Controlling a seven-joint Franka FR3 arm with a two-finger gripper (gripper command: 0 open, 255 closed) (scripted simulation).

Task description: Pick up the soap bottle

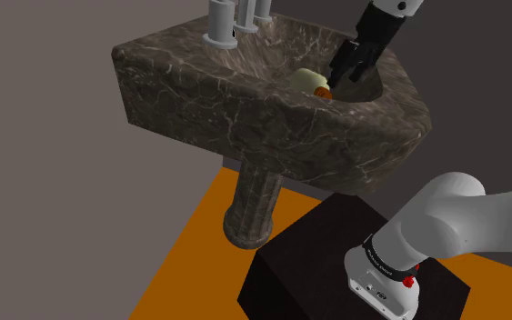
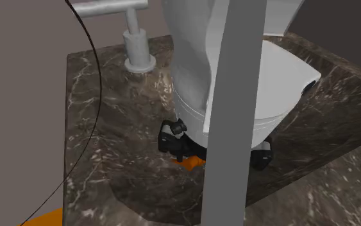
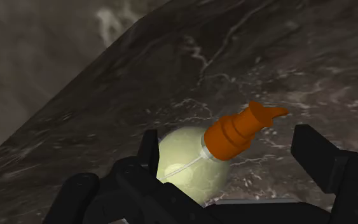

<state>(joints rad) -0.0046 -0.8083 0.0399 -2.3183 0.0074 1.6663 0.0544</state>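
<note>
Soap bottle [image 1: 306, 82]: pale cream body, orange pump cap [image 3: 238, 130]. It is seen lying on its side in the bowl of the sink [image 1: 245, 100], on the side away from the faucet [image 1: 231, 18], with the cap turned toward the near rim in the shoulder view.

Gripper [image 1: 346, 80]: all black, lowered into the bowl directly over the bottle's cap end. In the wrist view the gripper [image 3: 227, 143] is seen with its fingers [image 3: 323, 159] held apart and the neck and cap lying between them. One finger is close beside the cream body; the other stands clear of the pump. The bottle is not clamped. Whether the nearer finger touches it cannot be told.

Sink: dark veined stone, carried on a matching pedestal [image 1: 254, 205]. Grey faucet posts are set along its far rim. In the second exterior view a sliver of orange is seen under the hand, against the bowl's stone [image 2: 108, 128].

Surroundings: dark stand [image 1: 308, 264] below the sink, on an orange floor [image 1: 208, 236], with the white arm [image 1: 463, 227] rising from it.
</note>
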